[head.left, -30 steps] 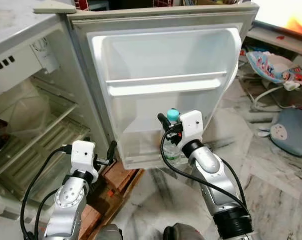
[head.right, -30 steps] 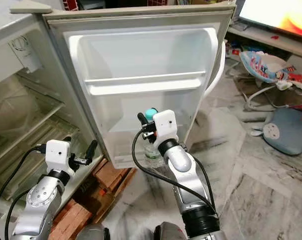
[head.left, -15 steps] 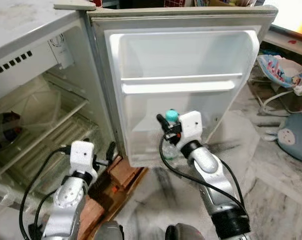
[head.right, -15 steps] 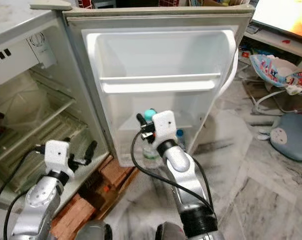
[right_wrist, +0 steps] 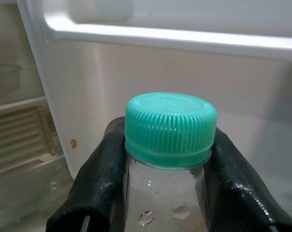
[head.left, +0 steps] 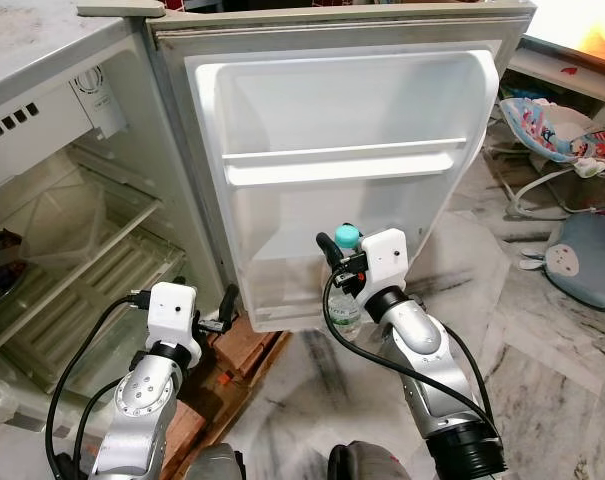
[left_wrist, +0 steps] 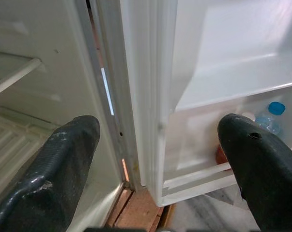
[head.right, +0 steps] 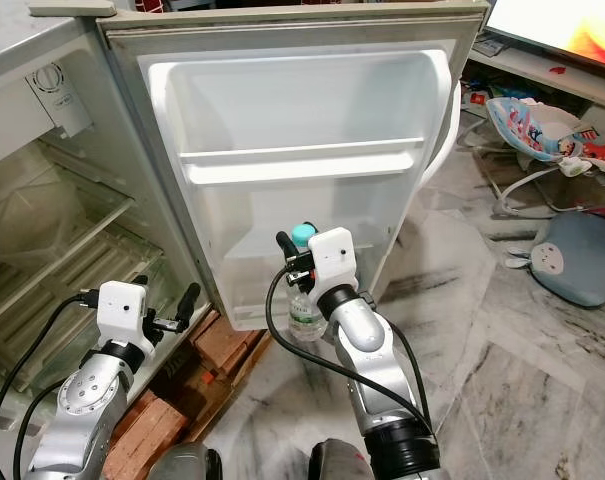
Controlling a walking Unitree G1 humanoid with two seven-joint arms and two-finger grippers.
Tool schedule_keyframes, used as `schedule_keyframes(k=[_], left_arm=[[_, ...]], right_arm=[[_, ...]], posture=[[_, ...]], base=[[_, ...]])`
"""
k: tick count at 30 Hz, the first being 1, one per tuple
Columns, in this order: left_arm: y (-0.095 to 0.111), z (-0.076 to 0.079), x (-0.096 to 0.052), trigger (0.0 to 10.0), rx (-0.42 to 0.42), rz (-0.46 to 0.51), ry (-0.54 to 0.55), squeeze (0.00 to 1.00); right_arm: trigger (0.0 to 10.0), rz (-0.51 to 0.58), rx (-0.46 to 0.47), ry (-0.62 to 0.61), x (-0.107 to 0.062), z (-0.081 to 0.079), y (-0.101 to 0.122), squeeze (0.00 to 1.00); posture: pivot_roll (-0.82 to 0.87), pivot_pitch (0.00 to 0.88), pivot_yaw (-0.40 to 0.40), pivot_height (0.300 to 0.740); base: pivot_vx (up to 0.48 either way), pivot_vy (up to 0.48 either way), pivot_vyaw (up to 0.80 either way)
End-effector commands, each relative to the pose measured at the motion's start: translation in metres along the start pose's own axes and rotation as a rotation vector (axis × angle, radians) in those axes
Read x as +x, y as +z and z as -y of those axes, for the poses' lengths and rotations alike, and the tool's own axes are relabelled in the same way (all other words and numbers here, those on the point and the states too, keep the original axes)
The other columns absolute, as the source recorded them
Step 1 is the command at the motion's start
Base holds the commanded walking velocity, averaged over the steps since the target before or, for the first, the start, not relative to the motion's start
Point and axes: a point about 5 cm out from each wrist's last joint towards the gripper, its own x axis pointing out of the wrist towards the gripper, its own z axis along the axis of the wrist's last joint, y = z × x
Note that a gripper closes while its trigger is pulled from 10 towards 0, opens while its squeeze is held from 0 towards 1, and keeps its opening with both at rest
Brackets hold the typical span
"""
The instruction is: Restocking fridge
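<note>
A clear water bottle (head.left: 347,312) with a teal cap (right_wrist: 171,123) is upright in my right gripper (head.left: 343,264), which is shut on its neck just under the cap. It hangs in front of the lower shelf (head.left: 282,305) of the open white fridge door (head.left: 342,110). My left gripper (left_wrist: 158,159) stands open with nothing between its fingers, low by the door's hinge edge (left_wrist: 112,96). Inside the lower door shelf, the left wrist view shows a blue-capped bottle (left_wrist: 275,110) and something red (left_wrist: 222,155).
The fridge cabinet (head.left: 72,250), with glass and wire shelves, is open on the left. Bricks (head.left: 250,345) lie under the door's corner. A baby bouncer (head.left: 557,130) and a blue cushion (head.left: 587,262) sit on the marble floor at the right.
The camera has swung about, shifting the whole picture. My right gripper still holds the bottle before the lower door shelf. The left arm keeps its pose.
</note>
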Motion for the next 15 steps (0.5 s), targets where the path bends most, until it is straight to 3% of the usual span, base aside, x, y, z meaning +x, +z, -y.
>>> schedule_keyframes(k=[1, 15], left_arm=[[0.0015, -0.0002, -0.0009, 10.0, 0.005, 0.005, 0.008, 0.00], [0.0018, 0.0011, 0.0005, 10.0, 0.002, 0.010, 0.002, 0.00]], right_arm=[[10.0, 0.022, 0.001, 0.012, 0.0029, -0.0004, 0.0039, 0.00], [10.0, 0.029, -0.016, 0.013, 0.0029, 0.0010, 0.0036, 0.00]], posture=[[0.11, 0.094, -0.010, 0.740], [0.10, 0.091, -0.017, 0.740]], base=[[0.000, 0.000, 0.00], [0.000, 0.000, 0.00]])
